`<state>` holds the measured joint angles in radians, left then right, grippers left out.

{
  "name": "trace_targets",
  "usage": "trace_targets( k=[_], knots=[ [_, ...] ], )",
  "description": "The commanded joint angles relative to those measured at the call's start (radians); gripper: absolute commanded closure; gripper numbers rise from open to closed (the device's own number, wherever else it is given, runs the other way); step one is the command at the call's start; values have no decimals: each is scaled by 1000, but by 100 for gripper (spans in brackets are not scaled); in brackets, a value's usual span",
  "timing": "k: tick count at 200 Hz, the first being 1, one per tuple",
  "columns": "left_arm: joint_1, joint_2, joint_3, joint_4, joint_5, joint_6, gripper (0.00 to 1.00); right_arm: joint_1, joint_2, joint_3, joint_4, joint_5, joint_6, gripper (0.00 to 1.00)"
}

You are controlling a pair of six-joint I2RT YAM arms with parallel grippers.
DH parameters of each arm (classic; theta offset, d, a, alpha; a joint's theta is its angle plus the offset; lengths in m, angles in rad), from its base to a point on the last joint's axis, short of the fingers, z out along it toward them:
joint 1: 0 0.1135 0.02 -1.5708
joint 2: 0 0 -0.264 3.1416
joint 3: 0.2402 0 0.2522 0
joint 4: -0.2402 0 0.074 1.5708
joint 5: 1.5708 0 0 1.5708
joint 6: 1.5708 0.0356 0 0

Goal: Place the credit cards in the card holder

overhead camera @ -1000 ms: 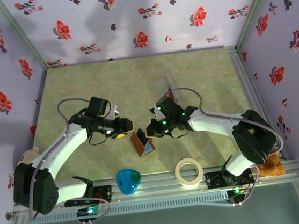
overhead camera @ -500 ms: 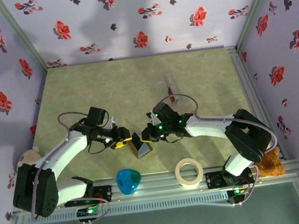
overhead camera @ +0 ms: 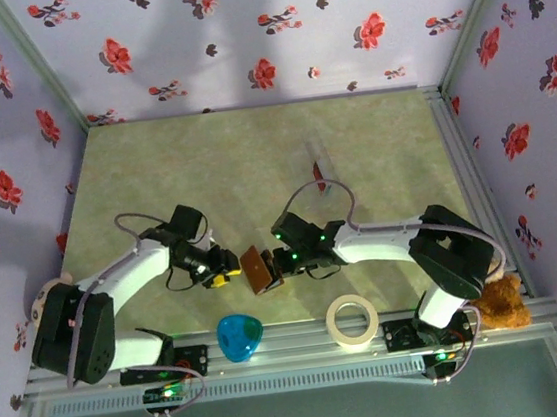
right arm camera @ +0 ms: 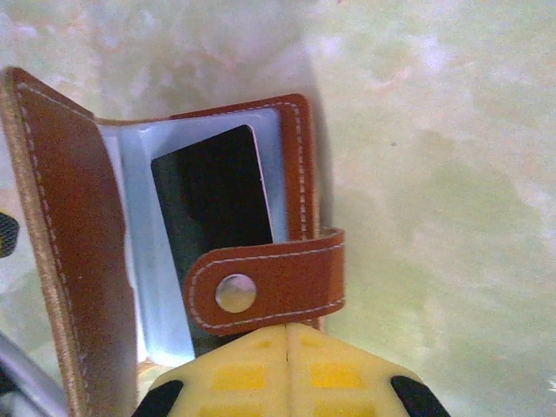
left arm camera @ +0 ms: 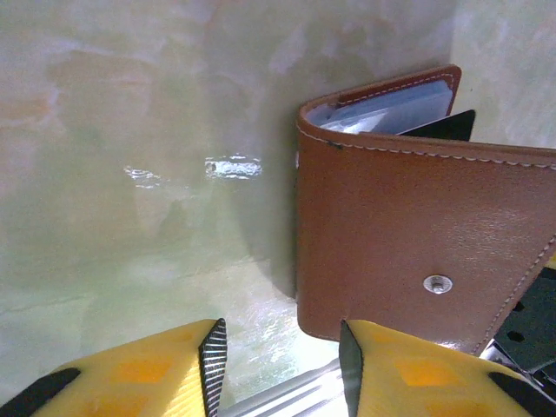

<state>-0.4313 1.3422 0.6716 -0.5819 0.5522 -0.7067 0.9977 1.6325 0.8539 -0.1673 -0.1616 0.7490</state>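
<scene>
You have one card holder [right arm camera: 78, 261] in play, standing open on the counter [overhead camera: 202, 157] near the front edge, between your two grippers. One dark card [right arm camera: 217, 200] sits in its clear inner pocket, and from the left wrist the card's corner pokes out above the brown cover. The closing tab [right arm camera: 269, 291], with one metal snap, hangs across the open side. Your right gripper [right arm camera: 287, 343] has its fingers pressed together on the holder's flap just below that tab. Your left gripper [left arm camera: 278, 356] is just beside the outer cover, fingers apart with nothing between them. Farther back, one red card [overhead camera: 318, 174] rests against the clear stand [overhead camera: 316, 152]. At the front rail lie one blue object [overhead camera: 240, 336] and one tape roll [overhead camera: 353, 321].
</scene>
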Motion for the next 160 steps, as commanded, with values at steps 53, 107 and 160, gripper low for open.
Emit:
trace_targets(
  k=[53, 107, 160],
  knots=[
    [11, 116, -31, 116, 56, -19, 84, 13, -60, -22, -2, 59, -36, 100],
    [4, 203, -27, 152, 48, -7, 98, 13, -45, -56, 111, -62, 8, 100],
    [-6, 251, -65, 228, 52, -23, 100, 9, -12, -54, 192, -168, 46, 94]
  ],
)
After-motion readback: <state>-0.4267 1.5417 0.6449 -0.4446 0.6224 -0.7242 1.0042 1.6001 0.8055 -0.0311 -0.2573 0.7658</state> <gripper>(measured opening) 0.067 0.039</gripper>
